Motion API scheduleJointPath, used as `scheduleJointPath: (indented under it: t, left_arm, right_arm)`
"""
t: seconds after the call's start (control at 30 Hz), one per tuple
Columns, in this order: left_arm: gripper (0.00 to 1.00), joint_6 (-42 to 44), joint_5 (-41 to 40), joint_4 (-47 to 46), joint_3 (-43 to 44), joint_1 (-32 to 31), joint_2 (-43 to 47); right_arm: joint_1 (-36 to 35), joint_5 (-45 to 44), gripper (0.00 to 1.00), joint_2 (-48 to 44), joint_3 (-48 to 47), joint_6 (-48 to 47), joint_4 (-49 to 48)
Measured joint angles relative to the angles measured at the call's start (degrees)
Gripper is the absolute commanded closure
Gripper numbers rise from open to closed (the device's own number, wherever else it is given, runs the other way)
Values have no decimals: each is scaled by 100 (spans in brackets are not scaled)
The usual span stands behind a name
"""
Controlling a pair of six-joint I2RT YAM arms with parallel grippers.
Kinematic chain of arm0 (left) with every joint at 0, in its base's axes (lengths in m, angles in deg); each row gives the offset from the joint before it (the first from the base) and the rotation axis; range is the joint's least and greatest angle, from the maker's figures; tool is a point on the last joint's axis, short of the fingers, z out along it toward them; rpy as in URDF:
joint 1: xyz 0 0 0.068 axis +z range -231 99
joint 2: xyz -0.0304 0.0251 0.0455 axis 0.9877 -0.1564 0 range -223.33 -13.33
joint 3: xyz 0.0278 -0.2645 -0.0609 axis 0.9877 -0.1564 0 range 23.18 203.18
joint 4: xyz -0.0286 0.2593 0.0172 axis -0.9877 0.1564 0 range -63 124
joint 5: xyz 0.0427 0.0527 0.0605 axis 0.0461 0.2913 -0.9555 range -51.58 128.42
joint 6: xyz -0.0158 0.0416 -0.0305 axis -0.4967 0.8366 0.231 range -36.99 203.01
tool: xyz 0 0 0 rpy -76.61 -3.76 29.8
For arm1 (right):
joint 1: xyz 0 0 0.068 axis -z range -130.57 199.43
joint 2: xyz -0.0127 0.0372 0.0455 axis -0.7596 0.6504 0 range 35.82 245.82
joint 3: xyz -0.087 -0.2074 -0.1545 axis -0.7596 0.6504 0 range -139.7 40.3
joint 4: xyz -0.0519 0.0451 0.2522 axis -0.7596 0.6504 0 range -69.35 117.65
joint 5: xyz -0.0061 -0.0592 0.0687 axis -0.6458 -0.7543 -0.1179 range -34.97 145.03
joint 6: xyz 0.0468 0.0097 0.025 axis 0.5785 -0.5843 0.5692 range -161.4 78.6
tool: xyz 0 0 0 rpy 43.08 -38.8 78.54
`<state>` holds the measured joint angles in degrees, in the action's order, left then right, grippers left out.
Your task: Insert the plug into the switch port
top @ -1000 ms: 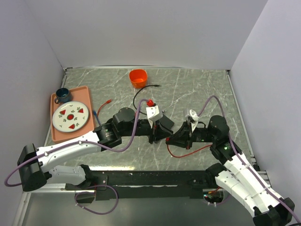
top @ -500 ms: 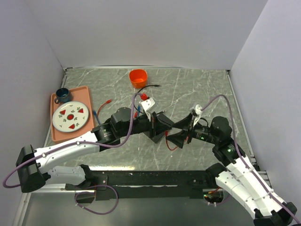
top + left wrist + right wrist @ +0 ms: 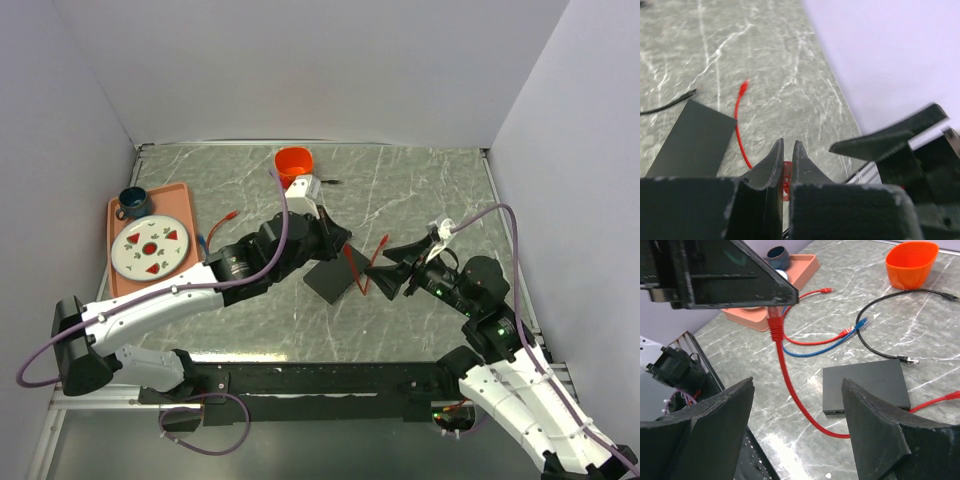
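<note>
The left end effector (image 3: 787,146) is clenched on the red plug (image 3: 775,324), pinching it between its fingertips above the bench (image 3: 420,190). The red cable (image 3: 790,385) trails from the plug down to the marble surface. The right end effector (image 3: 384,272) is released, jaws spread wide, just right of the plug at the centre of the top view. The black switch (image 3: 328,281) lies flat on the bench, below and left of the plug and apart from it. The switch port (image 3: 833,411) seems to sit in the narrow edge facing the right wrist camera, though it is too small to be sure. An orange cup (image 3: 294,163) stands at upper centre and a tray (image 3: 120,288) at the left.
</note>
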<state>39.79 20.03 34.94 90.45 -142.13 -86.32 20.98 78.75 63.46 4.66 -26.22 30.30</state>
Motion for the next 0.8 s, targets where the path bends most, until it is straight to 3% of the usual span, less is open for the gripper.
scheduleJointPath:
  t: [0.17, 0.63, 0.8]
  left_arm:
    - [99, -369, -278, 295, 85, -46, -203]
    - [99, -579, -424, 446, 225, -101, -367]
    - [99, -579, -442, 466, 225, -101, -365]
  right_arm:
    - [-254, -192, 22, 98, 0, 66, -203]
    - [-1021, -837, 43, 859, -9, 157, -809]
    - [-1268, -1279, 57, 1204, -17, 151, -946]
